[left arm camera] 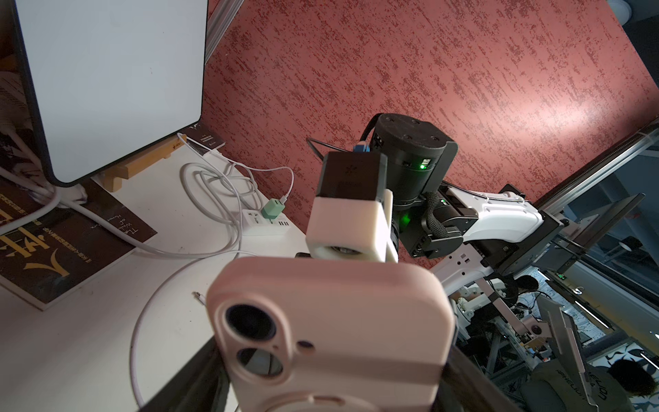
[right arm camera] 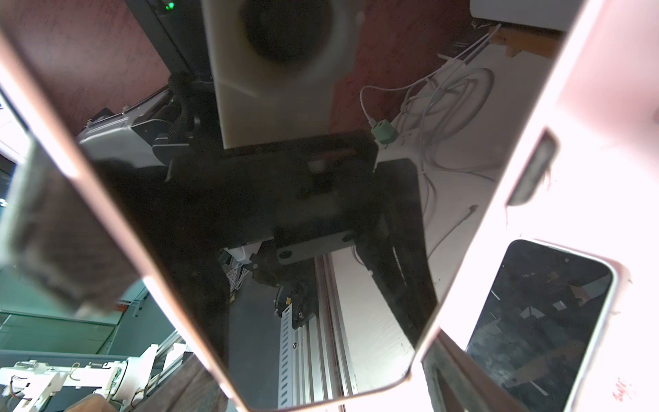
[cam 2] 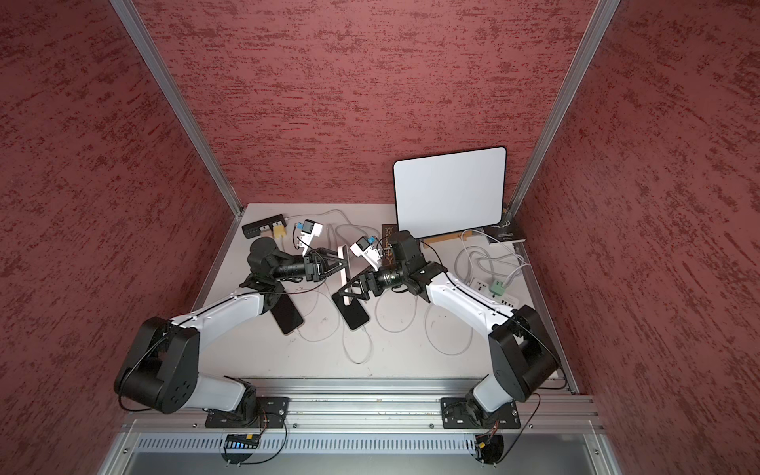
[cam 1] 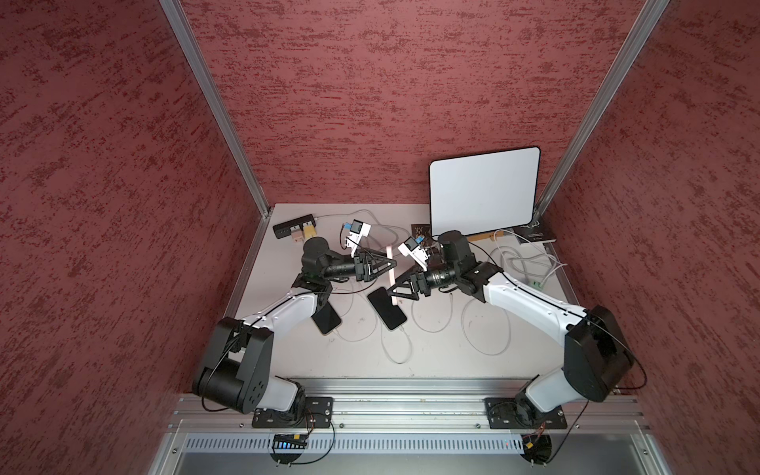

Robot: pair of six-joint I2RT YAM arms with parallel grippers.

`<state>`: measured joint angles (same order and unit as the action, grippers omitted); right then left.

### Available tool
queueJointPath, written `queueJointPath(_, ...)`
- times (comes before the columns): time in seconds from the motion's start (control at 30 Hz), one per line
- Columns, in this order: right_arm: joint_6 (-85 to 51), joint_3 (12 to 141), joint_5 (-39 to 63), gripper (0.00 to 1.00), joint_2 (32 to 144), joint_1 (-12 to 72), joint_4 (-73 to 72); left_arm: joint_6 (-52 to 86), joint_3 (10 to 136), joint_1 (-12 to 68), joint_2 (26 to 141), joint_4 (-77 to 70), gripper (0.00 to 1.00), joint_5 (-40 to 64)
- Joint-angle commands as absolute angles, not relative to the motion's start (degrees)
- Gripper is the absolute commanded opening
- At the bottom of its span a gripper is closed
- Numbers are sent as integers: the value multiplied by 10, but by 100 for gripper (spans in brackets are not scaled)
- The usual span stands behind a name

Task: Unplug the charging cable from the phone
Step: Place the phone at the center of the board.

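Red textured walls box in a white tabletop (cam 1: 432,357), and above its middle the pink-cased phone (left arm camera: 331,321) hangs in the air between the two arms. In both top views it shows as a thin pink strip. It stands on one long edge, with its long axis running from the back wall toward the rail. Its back faces the left arm and its screen faces the right arm.

The left gripper (cam 1: 392,263) is clamped across the phone's width, nearer the lens end, which points to the back wall. The right gripper (cam 1: 394,290) brackets the opposite end, where the port is, so that arm is the nearer one for any pull there. Its fingers (right arm camera: 470,378) lie close along both long edges in the right wrist view; whether they press yet I cannot tell.

The port itself is cut off in that view, so a plug in it cannot be confirmed. A bare connector tip (left arm camera: 197,295) lies free on the table on the right arm's side, which suggests this phone's lead may already be out.
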<state>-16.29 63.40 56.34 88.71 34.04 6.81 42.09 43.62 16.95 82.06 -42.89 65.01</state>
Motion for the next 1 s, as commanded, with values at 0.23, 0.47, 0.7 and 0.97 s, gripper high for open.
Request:
queueJointPath(0.23,-150,635,535,38,878,340,63,408,443,161,799,-441,99,649)
queueJointPath(0.47,-134,647,459,34,873,339,138,408,412,113,779,-406,100,542)
queueJointPath(0.7,-129,675,344,30,879,339,261,412,386,79,766,-392,100,484)
queueJointPath(0.97,-136,727,221,29,902,340,403,387,386,78,757,-350,100,447)
